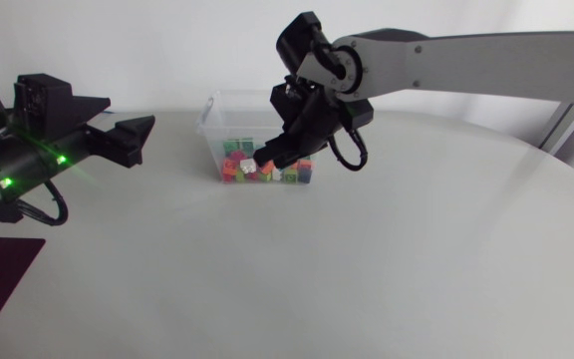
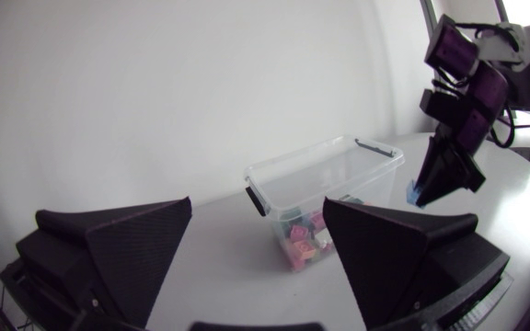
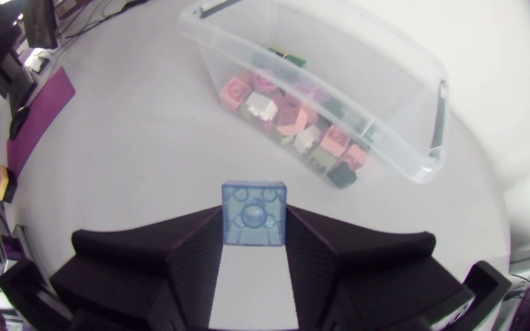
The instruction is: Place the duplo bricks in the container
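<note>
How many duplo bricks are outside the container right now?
1: a blue brick gripped in the right hand, just short of the container. More may be hidden from view.

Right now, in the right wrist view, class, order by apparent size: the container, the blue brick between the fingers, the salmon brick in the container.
1. container
2. blue brick, but it sits nearest the camera, so true size is unsure
3. salmon brick
</note>
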You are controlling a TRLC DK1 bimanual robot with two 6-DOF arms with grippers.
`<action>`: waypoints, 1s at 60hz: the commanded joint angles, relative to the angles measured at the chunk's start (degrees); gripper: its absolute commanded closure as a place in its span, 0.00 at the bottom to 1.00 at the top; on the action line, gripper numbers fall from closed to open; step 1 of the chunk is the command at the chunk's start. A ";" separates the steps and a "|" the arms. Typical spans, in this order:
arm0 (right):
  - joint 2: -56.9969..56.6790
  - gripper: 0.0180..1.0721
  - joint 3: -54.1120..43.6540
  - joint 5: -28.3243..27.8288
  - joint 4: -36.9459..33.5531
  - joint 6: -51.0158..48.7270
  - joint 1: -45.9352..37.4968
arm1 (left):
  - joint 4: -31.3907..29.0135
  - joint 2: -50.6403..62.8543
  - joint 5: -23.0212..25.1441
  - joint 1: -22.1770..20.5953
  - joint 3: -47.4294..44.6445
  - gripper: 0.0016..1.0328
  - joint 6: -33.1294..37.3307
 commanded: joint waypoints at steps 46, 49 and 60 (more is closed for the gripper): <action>7.40 0.68 11.83 4.90 16.05 0.11 -4.40 | 2.67 -27.18 -2.03 2.85 -25.30 0.04 -10.39; 8.10 0.68 12.53 4.99 16.57 0.11 -4.48 | 2.67 -28.68 -2.55 2.94 -26.01 0.04 -10.92; 10.48 0.68 13.50 5.34 18.86 0.20 -4.92 | 2.58 -31.84 -4.31 3.38 -27.32 0.04 -11.44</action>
